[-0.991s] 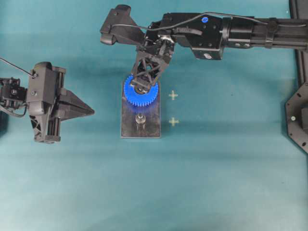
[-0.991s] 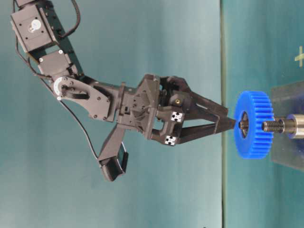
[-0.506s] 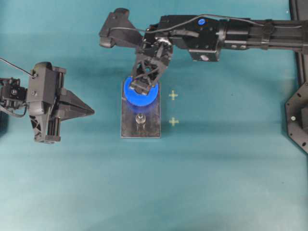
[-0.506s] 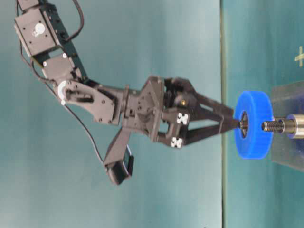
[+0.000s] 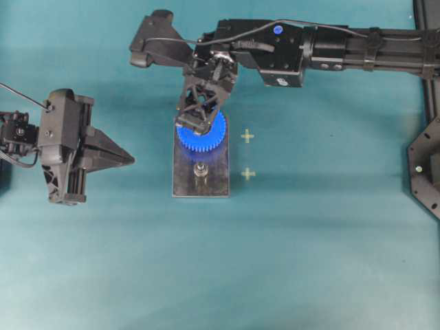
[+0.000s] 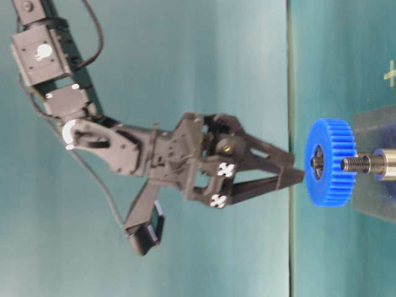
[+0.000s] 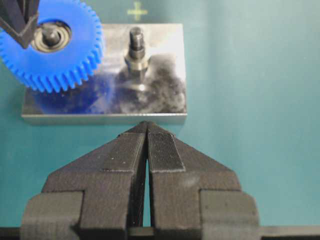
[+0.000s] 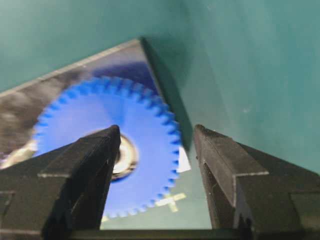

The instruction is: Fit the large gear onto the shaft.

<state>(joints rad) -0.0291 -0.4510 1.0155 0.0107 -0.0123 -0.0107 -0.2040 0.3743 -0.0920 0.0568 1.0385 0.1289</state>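
Large gear [image 7: 50, 45]: bright blue toothed wheel, upper left of the left wrist view, sitting on the far-left end of the grey block [image 7: 105, 102]. Its metal hub ring shows a dark pin end in the bore, so it looks seated on one shaft of the pair, though how far down cannot be told.

Nearest in that view, left gripper [image 7: 146, 145]: both black ribbed pads pressed together, closed on nothing, low centre frame, just short of the block's near edge and apart from it. Beyond it, the free shaft [image 7: 136, 52] stands upright on the block with a threaded tip and a round collar, just right of the gear, bare. A pale cross mark [image 7: 137, 10] sits on the teal table [image 7: 250, 75] past the block.

Right wrist view: right gripper [image 8: 157, 145] has jaws spread wide, empty, straddling the gear face below. One finger [image 8: 95, 165] overlaps the hub in the picture; touching or not cannot be told.

Table-level view: the gripper tips sit just beside the gear's hub at centre right, with a slight gap visible.

Overhead view: gear at frame centre on the upper end of the block, right gripper over its upper-left edge, arm coming from upper right. Left gripper at mid left, well apart from the block.
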